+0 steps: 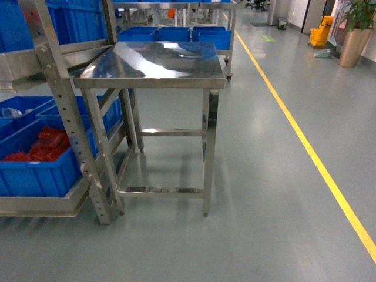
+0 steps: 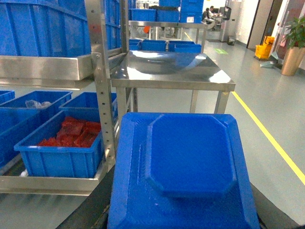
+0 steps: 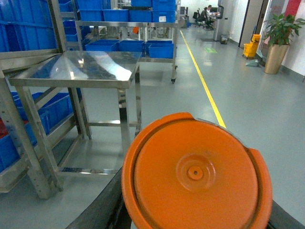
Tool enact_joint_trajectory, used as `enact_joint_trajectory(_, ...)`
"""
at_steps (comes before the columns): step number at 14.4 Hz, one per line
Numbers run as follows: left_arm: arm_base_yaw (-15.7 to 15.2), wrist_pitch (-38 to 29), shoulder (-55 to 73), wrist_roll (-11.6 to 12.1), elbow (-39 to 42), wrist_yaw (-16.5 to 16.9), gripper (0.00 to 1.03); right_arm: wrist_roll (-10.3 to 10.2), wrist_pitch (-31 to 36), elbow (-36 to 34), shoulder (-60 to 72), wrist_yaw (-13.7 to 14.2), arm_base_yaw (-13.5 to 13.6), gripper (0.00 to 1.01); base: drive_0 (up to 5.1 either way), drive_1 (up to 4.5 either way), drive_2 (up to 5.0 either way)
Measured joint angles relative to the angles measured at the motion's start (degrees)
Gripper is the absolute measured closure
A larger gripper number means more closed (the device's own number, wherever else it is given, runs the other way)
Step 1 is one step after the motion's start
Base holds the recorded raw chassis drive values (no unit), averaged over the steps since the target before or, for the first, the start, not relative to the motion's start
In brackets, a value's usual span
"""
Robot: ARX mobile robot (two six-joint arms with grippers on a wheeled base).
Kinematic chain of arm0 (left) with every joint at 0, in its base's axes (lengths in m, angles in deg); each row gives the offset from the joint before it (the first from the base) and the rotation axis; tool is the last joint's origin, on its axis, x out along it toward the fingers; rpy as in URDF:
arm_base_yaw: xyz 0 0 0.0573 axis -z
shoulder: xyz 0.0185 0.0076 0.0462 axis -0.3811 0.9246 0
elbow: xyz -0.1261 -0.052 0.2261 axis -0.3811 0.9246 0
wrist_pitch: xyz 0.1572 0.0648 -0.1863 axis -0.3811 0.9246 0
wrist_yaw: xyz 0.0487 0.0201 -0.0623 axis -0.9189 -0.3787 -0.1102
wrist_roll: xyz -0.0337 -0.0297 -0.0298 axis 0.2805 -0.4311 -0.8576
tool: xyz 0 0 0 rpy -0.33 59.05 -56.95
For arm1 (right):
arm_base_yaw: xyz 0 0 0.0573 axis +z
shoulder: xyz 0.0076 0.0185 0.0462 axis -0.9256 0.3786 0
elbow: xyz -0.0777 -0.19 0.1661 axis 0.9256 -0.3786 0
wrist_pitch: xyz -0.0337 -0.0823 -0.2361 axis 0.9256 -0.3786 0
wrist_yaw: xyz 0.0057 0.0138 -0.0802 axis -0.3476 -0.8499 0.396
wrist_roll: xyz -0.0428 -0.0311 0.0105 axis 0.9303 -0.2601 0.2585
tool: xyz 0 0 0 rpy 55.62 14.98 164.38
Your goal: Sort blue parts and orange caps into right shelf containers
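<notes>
Two things filled the wrist views up close: a blue part [image 2: 186, 167], flat with a raised octagon-ish panel in the middle, took up the lower half of the left wrist view, and a round orange cap [image 3: 196, 174] with a small dimple at its centre filled the bottom of the right wrist view. Each gripper was most likely clamped on the piece in front of it. Each piece sat right in front of its camera.

Head view had no arms in it at all. A stainless steel table [image 1: 154, 63] stood dead centre, shiny top, with a steel shelf rack [image 1: 61, 111] just beside it on the left. On the rack's low level sat a blue crate [image 1: 41, 170] holding red stuff, probably bagged, too blurry to say. The left wrist view showed that same crate, plus another blue bin behind it with something clear and crinkly inside.

Farther back, more blue crates [image 1: 211, 36] sat in a row on another steel stand behind the table. A yellow floor line [image 1: 305, 144] ran along the grey floor on the right, and a potted plant [image 1: 355, 29] stood in the far right corner beside a yellow mop bucket [image 1: 320, 32].
</notes>
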Motion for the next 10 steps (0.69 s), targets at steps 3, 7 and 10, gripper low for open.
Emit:
enact_joint_trajectory(3, 0.00, -0.04, 0.00, 0.00, 0.00, -0.02, 0.60, 0.00, 0.13, 0.00, 0.00, 0.00, 0.00, 0.56, -0.1, 4.23, -4.4)
enact_joint_trajectory(7, 0.00, -0.02, 0.00, 0.00, 0.00, 0.02, 0.60, 0.00, 0.02, 0.00, 0.00, 0.00, 0.00, 0.56, -0.1, 4.25, -4.4)
enact_joint_trajectory(10, 0.00, -0.02, 0.00, 0.00, 0.00, -0.02, 0.60, 0.00, 0.09, 0.00, 0.00, -0.02, 0.00, 0.56, 0.0, 4.31, -4.4)
